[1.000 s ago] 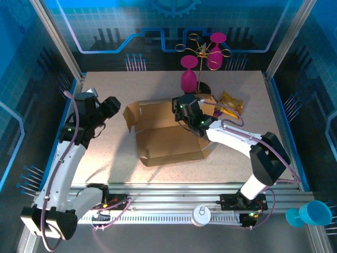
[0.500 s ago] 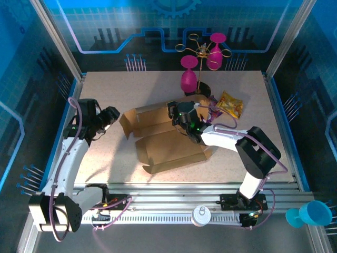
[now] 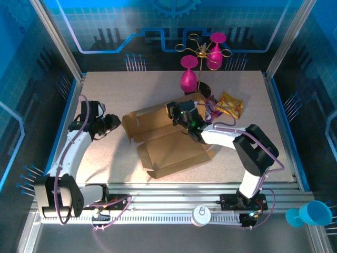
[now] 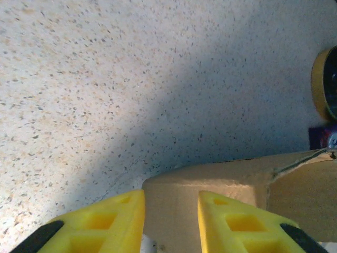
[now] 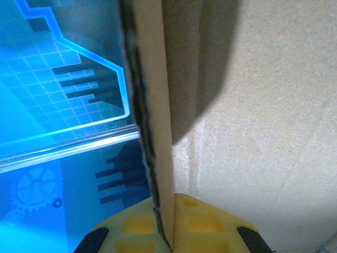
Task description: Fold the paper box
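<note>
So quick update: paper box (image 3: 174, 150) sits centre, and over the last sec the left gripper (image 3: 115, 122) slid right up to its left flap (image 3: 130, 120), fingers spread. Right gripper (image 3: 178, 113) stays pinched on the far wall (image 3: 152, 116), so imo the side fold's next.

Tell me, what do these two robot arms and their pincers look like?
The left arm and right arm are white tubes linked by black blocky joints, each trailed by a thin purple cable. The left pincer and right pincer have chunky yellow fingers with square hollows.
</note>
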Robot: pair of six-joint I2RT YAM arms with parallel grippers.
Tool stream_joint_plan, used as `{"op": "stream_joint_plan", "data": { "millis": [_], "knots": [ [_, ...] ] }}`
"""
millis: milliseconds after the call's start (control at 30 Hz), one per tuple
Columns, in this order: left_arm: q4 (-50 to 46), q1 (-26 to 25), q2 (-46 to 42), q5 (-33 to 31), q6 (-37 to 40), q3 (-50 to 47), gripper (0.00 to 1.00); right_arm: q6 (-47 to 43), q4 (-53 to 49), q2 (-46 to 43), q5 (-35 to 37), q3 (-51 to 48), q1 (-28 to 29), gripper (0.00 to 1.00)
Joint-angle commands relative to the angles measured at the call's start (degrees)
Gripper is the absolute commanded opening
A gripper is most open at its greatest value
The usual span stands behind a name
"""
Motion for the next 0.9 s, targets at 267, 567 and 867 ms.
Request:
{"op": "stream_joint_plan", "data": {
  "millis": [267,567,867],
  "knots": [
    [7.01,-1.76,3.19,8.16,5.37,-2.95,0.37,-2.30,2.31,2.72,-2.16,4.88,-1.57,0.00],
    [7.71,-3.32,4.57,5.38,5.97,-0.97,0.47,-4.61,5.15,4.30,-4.03,6.40,-2.35,0.00],
    [9.31,-3.69,7.65,7.32,8.26,0.17,0.49,-4.89,9.54,6.02,-6.89,5.57,-3.25,0.00]
  ]
}}
